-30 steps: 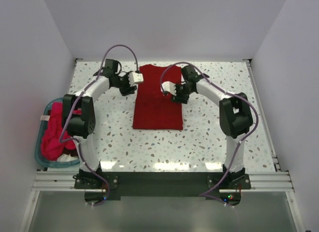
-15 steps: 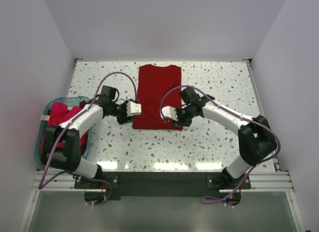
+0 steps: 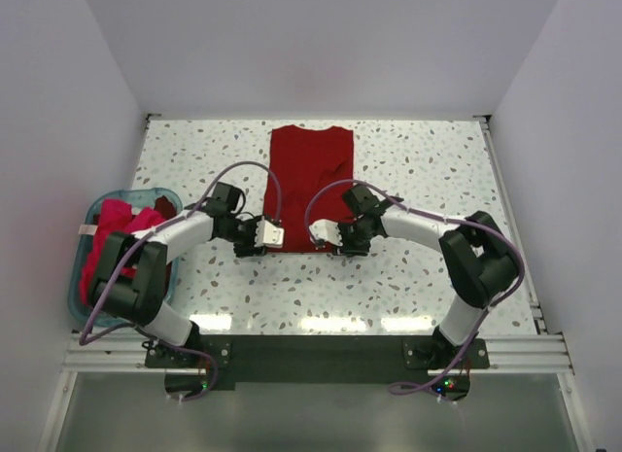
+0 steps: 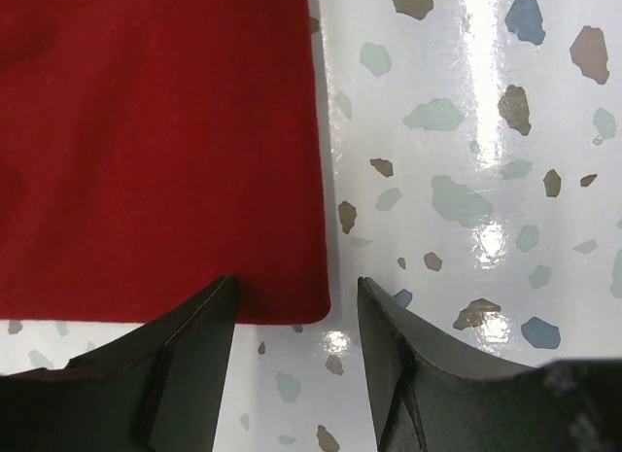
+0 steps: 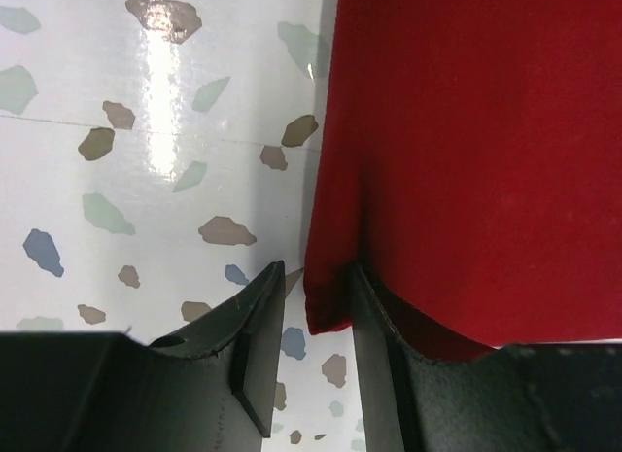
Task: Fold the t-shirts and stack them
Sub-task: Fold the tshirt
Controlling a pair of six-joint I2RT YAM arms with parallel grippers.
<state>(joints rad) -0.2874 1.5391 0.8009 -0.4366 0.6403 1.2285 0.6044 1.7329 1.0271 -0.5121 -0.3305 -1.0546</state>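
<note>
The crimson t-shirt (image 3: 309, 185) is seen as matt, finely napped soft cloth. The table (image 3: 428, 170) is finished in glossy, smooth speckled terrazzo, with lamp glare reflected. The fingers (image 4: 185, 374) of the left gripper (image 4: 296, 321) appear as dull black plastic. At nine o'clock, a teal basket (image 3: 76, 287) of smooth plastic is filled with pinkish-red cloth shirts (image 3: 112, 238).

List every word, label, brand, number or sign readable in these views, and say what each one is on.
None can be read in any view.
The crimson t-shirt is plain cloth, with no print showing.
The teal basket, the speckled table and both arms carry no legible marks.
</note>
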